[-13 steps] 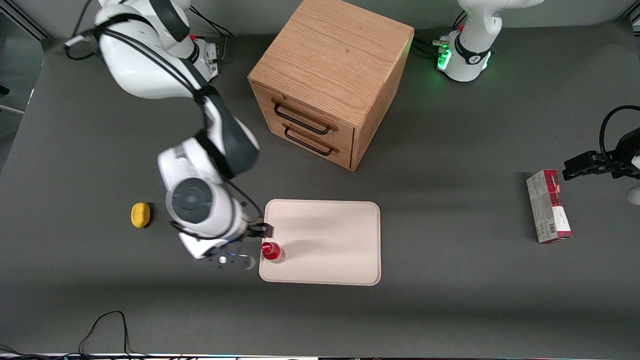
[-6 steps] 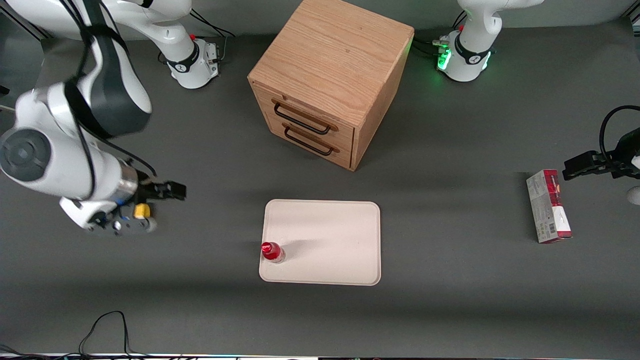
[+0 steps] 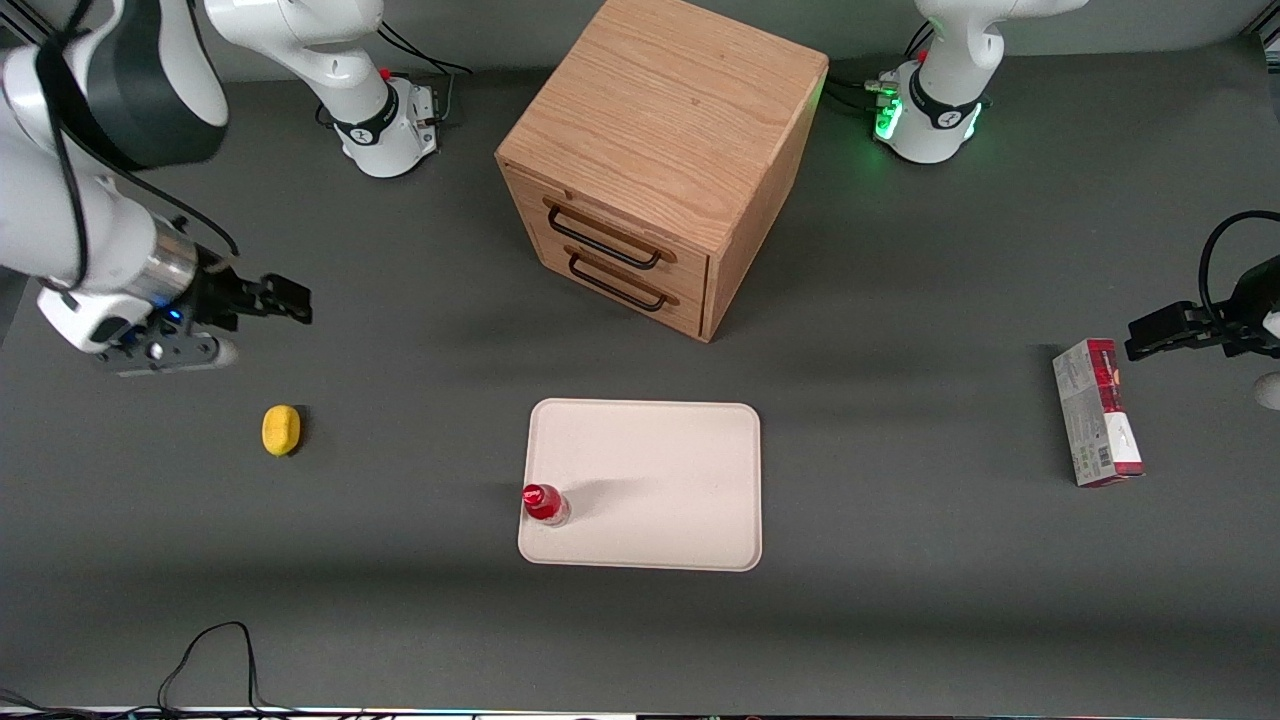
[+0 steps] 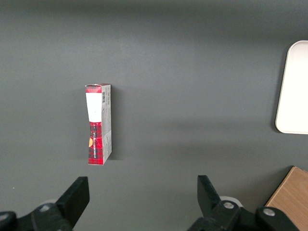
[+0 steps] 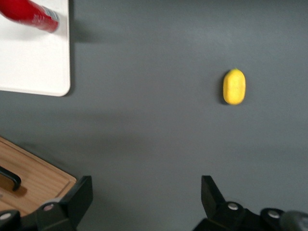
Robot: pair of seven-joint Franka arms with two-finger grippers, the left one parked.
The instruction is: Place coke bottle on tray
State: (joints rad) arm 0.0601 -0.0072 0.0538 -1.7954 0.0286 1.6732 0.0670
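Observation:
The coke bottle [image 3: 544, 503], small and red with a red cap, stands upright on the cream tray [image 3: 660, 480], in the tray's corner nearest the front camera on the working arm's side. It also shows in the right wrist view [image 5: 30, 14], on the tray's corner [image 5: 29, 62]. My gripper [image 3: 285, 300] is open and empty, raised high above the table toward the working arm's end, well away from the tray. Its two dark fingers [image 5: 77, 199] stand wide apart over bare table.
A yellow lemon-like object [image 3: 281, 430] lies on the table between the gripper and the tray, nearer the front camera than the gripper. A wooden two-drawer cabinet [image 3: 655, 160] stands farther from the front camera than the tray. A red-and-grey carton [image 3: 1097, 412] lies toward the parked arm's end.
My gripper has drawn away from the bottle on the tray, swinging toward the working arm's end and rising, past the lemon. The bottle stays standing on the tray.

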